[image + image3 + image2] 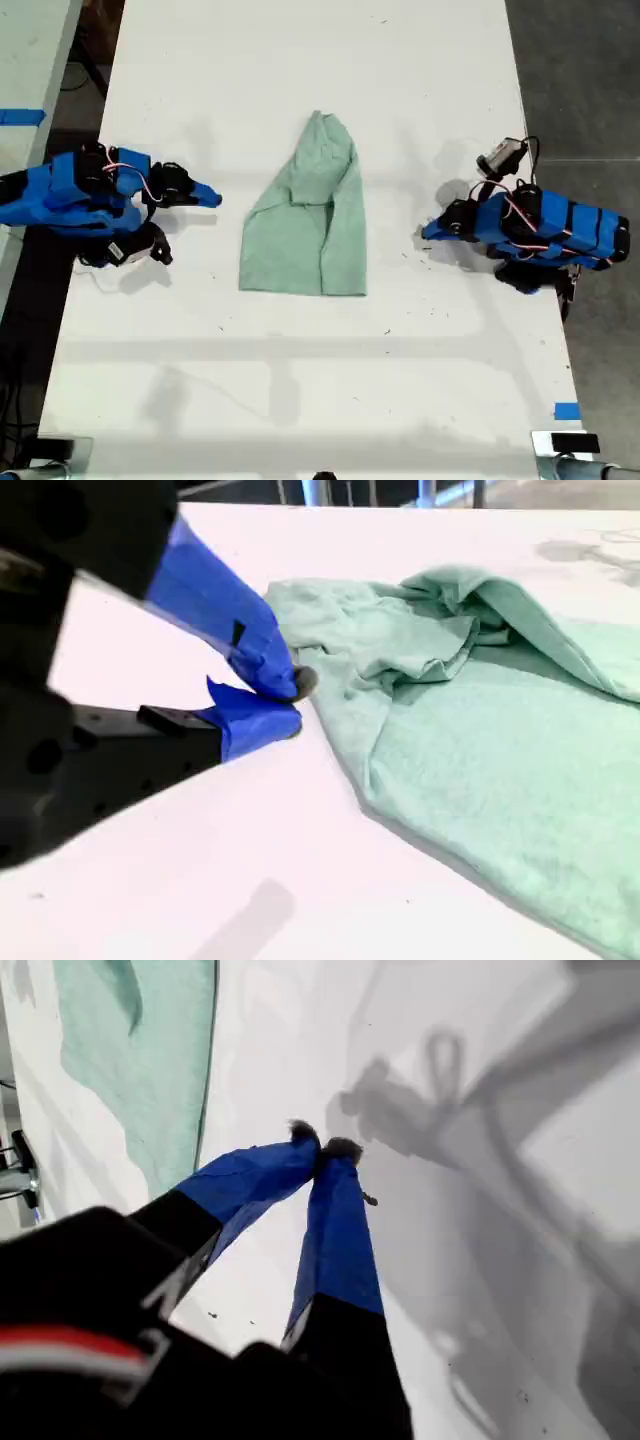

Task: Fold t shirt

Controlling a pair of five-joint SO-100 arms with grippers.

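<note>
The t shirt (pixel 310 222) lies folded on the white table (pixel 300 400) between both arms, its rounded end toward the exterior view's top. My first gripper (pixel 322 1147), tips together and empty, rests beside its straight hem; my second gripper (pixel 292 702) sits closed just off its edge

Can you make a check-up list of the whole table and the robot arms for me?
Surface: white table, a few dark specks.
Job's things: t shirt lying mid-table, wrinkled, one flap folded over.
Clutter: nothing seen.
Grippers: my first gripper shut, empty, off the shirt; my second gripper shut beside the shirt's edge.
Cables: red and white wires on the arms.
Surroundings: blue tape at the table edge, dark floor.
</note>
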